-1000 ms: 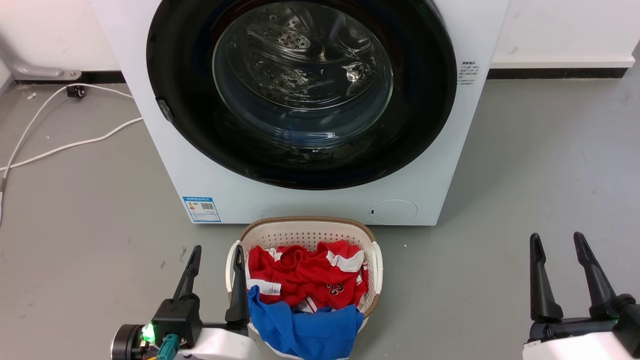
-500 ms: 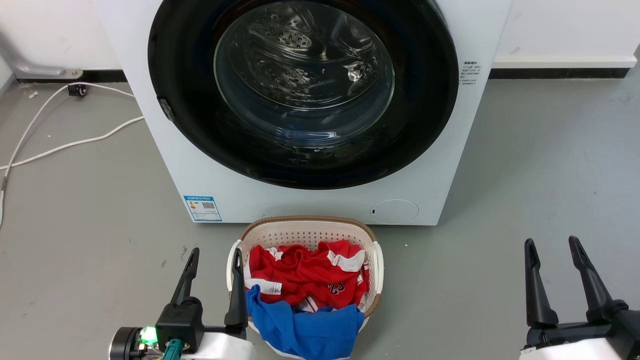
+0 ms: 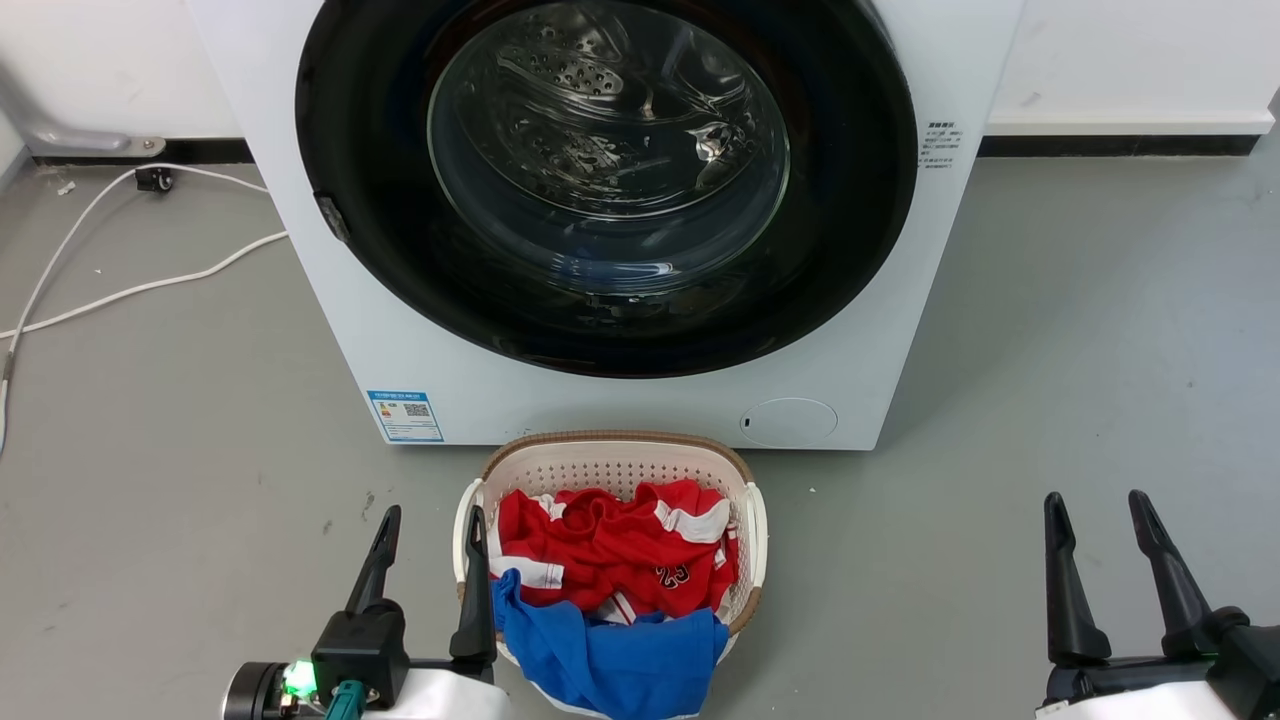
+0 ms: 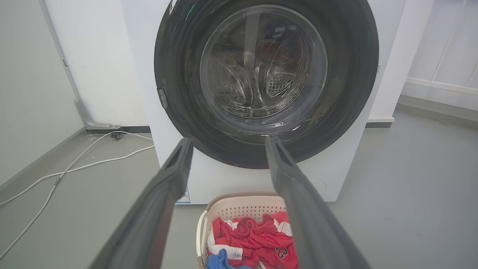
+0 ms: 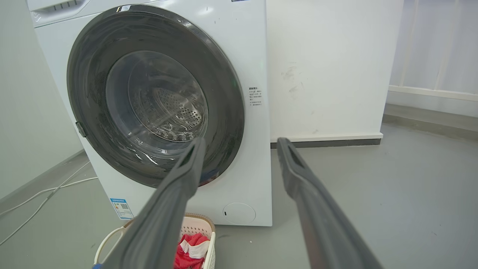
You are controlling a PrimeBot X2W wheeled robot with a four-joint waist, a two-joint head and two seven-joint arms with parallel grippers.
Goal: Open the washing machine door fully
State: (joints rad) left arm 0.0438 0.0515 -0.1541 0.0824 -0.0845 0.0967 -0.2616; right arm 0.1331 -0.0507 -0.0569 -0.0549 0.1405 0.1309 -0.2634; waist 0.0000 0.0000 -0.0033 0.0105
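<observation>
Filling the 12 o'clock part of the head view, the washing machine door [image 3: 605,190], a glossy black disc with a clear glass bowl at its centre, sits closed flat against the front of the white washing machine [image 3: 600,405]. The steel drum is visible through the glass. A small latch piece [image 3: 331,218] shows on the door's rim at 9 o'clock. A laundry basket [image 3: 610,462] holding a red shirt [image 3: 610,550] and a blue cloth [image 3: 610,660] stands on the grey floor at 6 o'clock, just before the machine. The left gripper [image 3: 435,512] hangs at 7 o'clock, just beside the basket, its fingers spread and empty. The right gripper [image 3: 1095,497] hangs at 5 o'clock, well apart from basket and machine, likewise spread with nothing between its fingers. Neither touches the door. A white cable [image 3: 130,293] trails over the floor at 9 o'clock.
</observation>
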